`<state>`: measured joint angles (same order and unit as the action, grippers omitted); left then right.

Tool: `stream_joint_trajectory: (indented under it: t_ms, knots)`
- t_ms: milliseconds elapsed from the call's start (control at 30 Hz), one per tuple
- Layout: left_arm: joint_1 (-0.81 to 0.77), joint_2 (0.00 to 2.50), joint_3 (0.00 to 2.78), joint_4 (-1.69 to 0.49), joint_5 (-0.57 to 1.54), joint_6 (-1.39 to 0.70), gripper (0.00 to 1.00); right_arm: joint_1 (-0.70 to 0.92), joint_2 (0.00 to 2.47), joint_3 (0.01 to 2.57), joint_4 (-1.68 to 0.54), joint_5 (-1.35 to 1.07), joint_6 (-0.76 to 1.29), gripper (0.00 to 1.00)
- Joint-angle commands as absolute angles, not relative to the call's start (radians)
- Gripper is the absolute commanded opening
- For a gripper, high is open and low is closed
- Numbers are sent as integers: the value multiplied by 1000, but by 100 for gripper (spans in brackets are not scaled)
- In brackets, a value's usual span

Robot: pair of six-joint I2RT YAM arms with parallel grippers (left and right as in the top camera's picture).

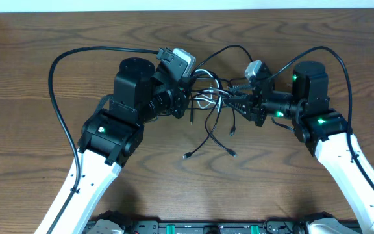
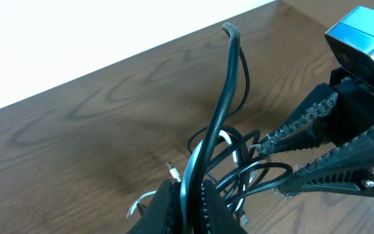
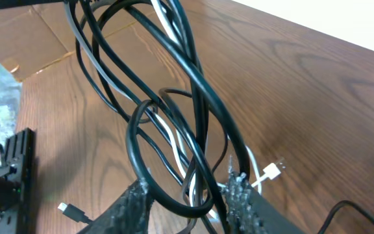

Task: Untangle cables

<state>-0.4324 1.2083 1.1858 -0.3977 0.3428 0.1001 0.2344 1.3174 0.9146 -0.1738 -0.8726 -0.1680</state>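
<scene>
Above the wooden worktop point(image 1: 31, 65) the cables point(image 1: 208, 107) are bunched in a knot between the two arms. The pulling-apart step is judged to be in hand. One black cable point(image 2: 224, 97) is clamped by the left fingers point(image 2: 164, 209). Several loops are ringed by the right fingers point(image 3: 242, 203), which are held apart. Next, one strand must be pinched and drawn away. The whole knot is shown only overhead. A white plug point(image 3: 273, 172) is shown close up at the right wrist.

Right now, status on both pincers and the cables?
Left pincer shut on cables. Right pincer open, astride the tangle. Cables knotted between both pincers, plug ends loose. No obstruction seen.
</scene>
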Motion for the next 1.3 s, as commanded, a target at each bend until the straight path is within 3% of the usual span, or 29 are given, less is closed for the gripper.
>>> stream_joint_trajectory:
  t_ms: [0, 133, 567, 767, 967, 1100, 1267]
  knots:
    - [-429, 1206, 1195, -383, 367, 84, 7, 239, 1304, 920, -172, -866, -165, 39]
    - [-429, 1206, 1195, -379, 367, 84, 7, 239, 1304, 920, -172, -782, -97, 46]
    - [-429, 1206, 1195, -379, 347, 84, 8, 229, 1304, 920, -176, -517, 189, 50]
    - [-429, 1206, 1195, -379, 347, 84, 7, 229, 1304, 920, -176, -546, 171, 51]
    - [-429, 1206, 1195, -379, 347, 84, 7, 229, 1303, 920, -201, -667, 24, 51]
    - [-429, 1206, 1195, -380, 274, 84, 8, 229, 1304, 920, -232, -669, -9, 46]
    - [-429, 1206, 1195, -379, 216, 84, 7, 229, 1303, 920, -233, -669, -8, 22]
